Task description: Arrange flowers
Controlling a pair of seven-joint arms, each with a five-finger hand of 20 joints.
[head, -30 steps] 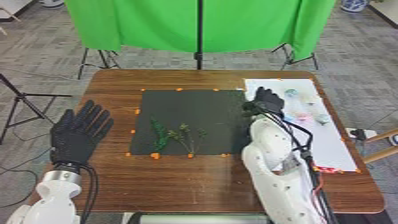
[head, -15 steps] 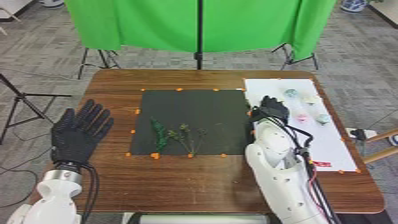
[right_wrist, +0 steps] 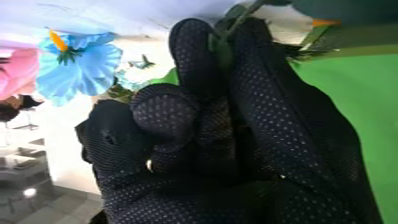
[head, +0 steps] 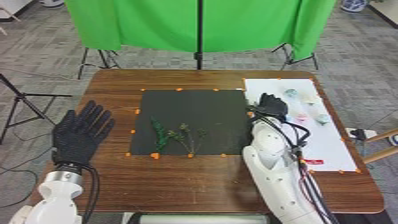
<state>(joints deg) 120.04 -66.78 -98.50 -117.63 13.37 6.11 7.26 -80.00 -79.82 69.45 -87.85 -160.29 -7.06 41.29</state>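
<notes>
**Right robot hand (head: 273, 105) grips a green stem (right_wrist: 238, 22) over the flower sheet**

At the far left of the brown wooden surface (head: 178, 185), the left robot hand (head: 80, 137) is open wide, its fingers straight and slightly spread, holding nothing. Next comes a black mat (head: 191, 110) edged with orange markers; on its near part lie a leafy green sprig (head: 160, 136) and, just beside it, a thin branching sprig (head: 187, 138). Beyond the surface hangs a green cloth (head: 151, 25).

Farther right, the right robot hand is above the inner edge of the white sheet (head: 330, 147), near the mat. In the right wrist view its fingers are narrow, pinching the stem between them. On the sheet, a pale blue bloom (head: 290, 93) and a pink one (head: 302, 118) lie left of a cream flower (head: 310, 100) and a pale green one (head: 322, 119). A red label (head: 314, 162) is on the sheet's near end.
</notes>
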